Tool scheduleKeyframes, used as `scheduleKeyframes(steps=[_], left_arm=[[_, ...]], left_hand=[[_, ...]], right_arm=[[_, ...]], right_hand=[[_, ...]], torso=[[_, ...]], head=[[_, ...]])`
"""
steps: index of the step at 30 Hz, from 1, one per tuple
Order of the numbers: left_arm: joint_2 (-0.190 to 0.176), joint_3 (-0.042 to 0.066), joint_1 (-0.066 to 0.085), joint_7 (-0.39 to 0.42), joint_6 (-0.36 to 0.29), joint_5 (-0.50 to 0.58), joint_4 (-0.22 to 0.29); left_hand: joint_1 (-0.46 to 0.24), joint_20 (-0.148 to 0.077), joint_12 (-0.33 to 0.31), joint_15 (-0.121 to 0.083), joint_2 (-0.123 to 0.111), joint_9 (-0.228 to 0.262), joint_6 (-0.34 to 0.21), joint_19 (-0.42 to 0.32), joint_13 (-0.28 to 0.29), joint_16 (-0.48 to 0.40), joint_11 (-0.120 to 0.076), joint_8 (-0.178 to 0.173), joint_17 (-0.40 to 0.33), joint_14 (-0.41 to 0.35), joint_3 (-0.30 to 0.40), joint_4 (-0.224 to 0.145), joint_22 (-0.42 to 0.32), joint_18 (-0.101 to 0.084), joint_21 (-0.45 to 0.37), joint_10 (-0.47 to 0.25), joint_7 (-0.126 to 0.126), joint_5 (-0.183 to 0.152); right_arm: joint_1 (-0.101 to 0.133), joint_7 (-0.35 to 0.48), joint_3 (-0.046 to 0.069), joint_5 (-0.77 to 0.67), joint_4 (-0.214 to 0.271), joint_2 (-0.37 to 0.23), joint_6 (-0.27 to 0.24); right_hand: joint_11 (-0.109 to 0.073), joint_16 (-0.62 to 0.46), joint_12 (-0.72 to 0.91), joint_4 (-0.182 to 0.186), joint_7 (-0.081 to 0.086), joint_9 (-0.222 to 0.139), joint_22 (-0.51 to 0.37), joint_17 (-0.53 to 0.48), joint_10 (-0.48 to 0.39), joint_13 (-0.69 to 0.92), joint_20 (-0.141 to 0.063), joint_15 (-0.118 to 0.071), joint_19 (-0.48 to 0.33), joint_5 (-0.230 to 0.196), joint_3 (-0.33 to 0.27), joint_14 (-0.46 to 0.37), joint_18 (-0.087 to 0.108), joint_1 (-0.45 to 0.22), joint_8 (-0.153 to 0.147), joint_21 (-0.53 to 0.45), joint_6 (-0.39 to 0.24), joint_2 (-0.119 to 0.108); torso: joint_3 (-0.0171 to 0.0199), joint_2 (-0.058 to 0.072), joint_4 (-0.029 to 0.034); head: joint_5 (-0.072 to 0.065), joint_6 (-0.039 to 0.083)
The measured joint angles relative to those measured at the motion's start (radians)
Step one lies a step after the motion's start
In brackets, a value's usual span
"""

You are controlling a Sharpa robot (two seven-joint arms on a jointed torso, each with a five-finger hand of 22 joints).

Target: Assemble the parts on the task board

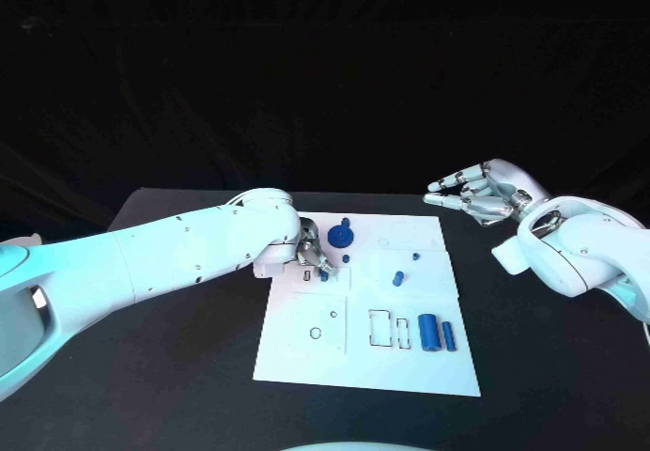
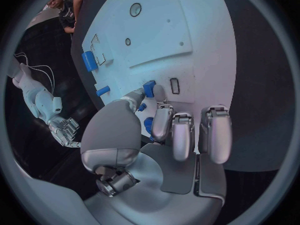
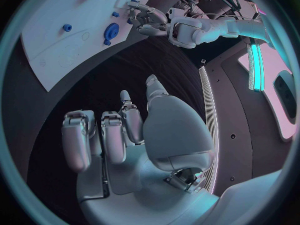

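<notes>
The white task board (image 1: pixel 365 362) is laid flat mid-table with its cut-out slots facing up, presumably so parts can be dropped in from above. Over its far left portion the left hand (image 1: pixel 312 252) is lowered, a small blue part (image 2: pixel 149 88) pinched at its fingertips, long axis roughly upright, seemingly for seating. The right hand (image 1: pixel 477 192) is held off the board's far right corner, fingers curled on nothing

One task board (image 1: pixel 407 371) and several blue parts (image 1: pixel 428 331).
</notes>
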Motion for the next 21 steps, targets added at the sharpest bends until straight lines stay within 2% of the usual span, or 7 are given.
scheduleKeyframes(steps=[3, 10, 13, 16, 21], left_arm=[[0.000, 0.000, 0.000, 0.001, 0.001, 0.000, -0.001], [-0.010, 0.002, -0.002, 0.003, 0.001, 0.001, 0.009], [-0.022, 0.006, -0.005, 0.003, -0.001, 0.004, 0.019], [-0.037, 0.015, -0.008, 0.002, -0.005, 0.011, 0.030], [-0.058, 0.038, -0.004, 0.001, -0.026, 0.040, 0.054]], left_hand=[[0.000, 0.000, 0.000, 0.000, 0.000, 0.000, 0.000, 0.000, 0.001, 0.000, 0.000, 0.000, 0.000, 0.000, -0.023, 0.010, 0.000, 0.000, 0.000, 0.000, 0.000, 0.000], [-0.005, -0.004, 0.004, 0.000, 0.006, 0.001, 0.000, 0.004, 0.006, 0.000, 0.000, 0.006, 0.000, 0.000, -0.077, 0.035, 0.000, 0.000, 0.000, 0.007, 0.000, 0.000], [-0.001, -0.004, 0.004, -0.003, 0.020, 0.003, 0.002, 0.004, 0.007, 0.000, 0.000, 0.005, 0.000, 0.003, -0.131, 0.060, 0.000, 0.000, 0.000, 0.007, -0.002, -0.075], [-0.010, -0.004, 0.004, -0.003, 0.029, 0.003, 0.003, 0.004, 0.003, 0.000, 0.000, 0.005, 0.000, 0.003, -0.176, 0.068, 0.000, 0.000, 0.000, 0.007, -0.004, -0.117], [-0.012, -0.004, -0.017, -0.003, 0.038, 0.003, -0.003, 0.004, -0.024, 0.000, 0.001, 0.005, 0.000, 0.003, -0.222, 0.069, 0.000, 0.000, 0.000, -0.002, 0.002, -0.125]], right_arm=[[0.000, 0.001, 0.000, 0.001, 0.000, 0.000, 0.000], [0.000, 0.004, 0.000, 0.002, -0.002, -0.001, 0.000], [0.000, 0.004, 0.000, 0.003, -0.004, 0.000, 0.000], [0.000, 0.005, 0.000, 0.003, -0.007, 0.000, 0.000], [-0.002, 0.006, 0.000, 0.006, -0.013, 0.001, 0.000]], right_hand=[[0.000, 0.000, 0.000, 0.008, 0.000, 0.000, 0.000, 0.000, 0.000, 0.000, 0.000, 0.000, 0.000, -0.014, -0.013, 0.000, 0.000, -0.004, 0.000, 0.000, 0.000, 0.004], [0.000, 0.000, 0.000, 0.012, 0.000, 0.000, 0.000, 0.000, 0.000, 0.000, 0.000, 0.000, 0.000, -0.014, -0.018, 0.000, 0.000, -0.004, 0.000, 0.000, 0.000, 0.004], [0.000, 0.000, 0.000, 0.012, 0.000, 0.000, 0.000, 0.000, 0.000, 0.000, 0.000, 0.000, 0.000, -0.014, -0.018, 0.000, 0.000, -0.004, 0.000, 0.000, 0.000, 0.004], [0.000, 0.000, 0.000, 0.012, 0.000, 0.000, 0.000, 0.000, 0.000, 0.000, 0.000, 0.000, 0.000, -0.014, -0.018, 0.000, 0.000, -0.004, 0.000, 0.000, 0.000, 0.004], [0.000, 0.000, 0.000, 0.015, 0.000, 0.000, 0.000, 0.000, 0.000, 0.000, 0.000, 0.000, 0.000, -0.014, -0.021, 0.000, 0.000, -0.007, 0.000, 0.000, 0.000, 0.007]], torso=[[-0.0001, 0.000, -0.0002], [-0.0006, 0.000, -0.0002], [-0.0007, 0.000, -0.0006], [-0.0007, 0.000, -0.0003], [-0.0007, -0.001, 0.0001]], head=[[0.000, 0.000], [0.000, 0.002], [0.000, 0.002], [0.000, 0.003], [-0.001, 0.006]])
